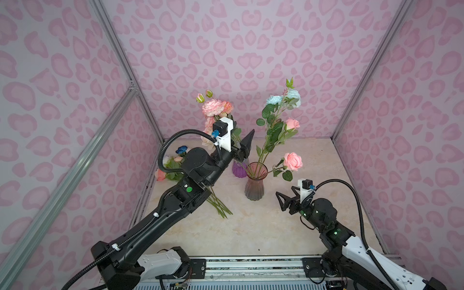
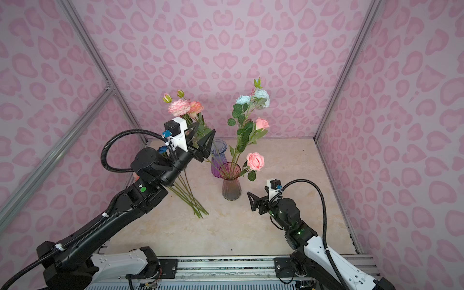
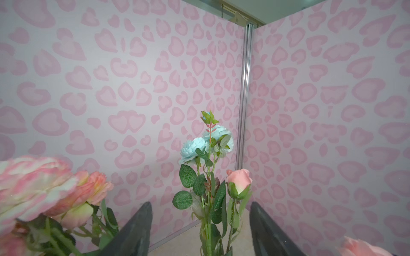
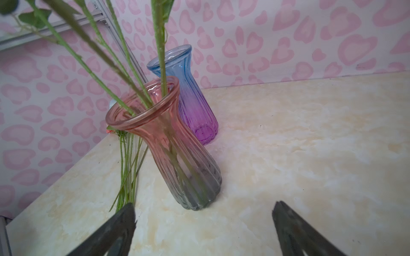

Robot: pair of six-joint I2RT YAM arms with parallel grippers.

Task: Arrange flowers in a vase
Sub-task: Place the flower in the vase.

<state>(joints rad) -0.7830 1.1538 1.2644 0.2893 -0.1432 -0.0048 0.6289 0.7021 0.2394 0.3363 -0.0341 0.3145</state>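
Your left hand (image 2: 204, 128) and right hand (image 1: 284, 190) gape empty, several flowers (image 1: 275, 130) stand in the pink vase (image 1: 254, 187), and loose flowers (image 1: 173, 164) wait at the surface's (image 1: 276, 231) left edge.

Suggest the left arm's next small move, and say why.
Probably draw the left gripper back and down toward the loose flowers lying on the table. Its jaws stand open with nothing between them, the pink peonies already seem to lean in the pink vase, and the right gripper is open, beside that vase.
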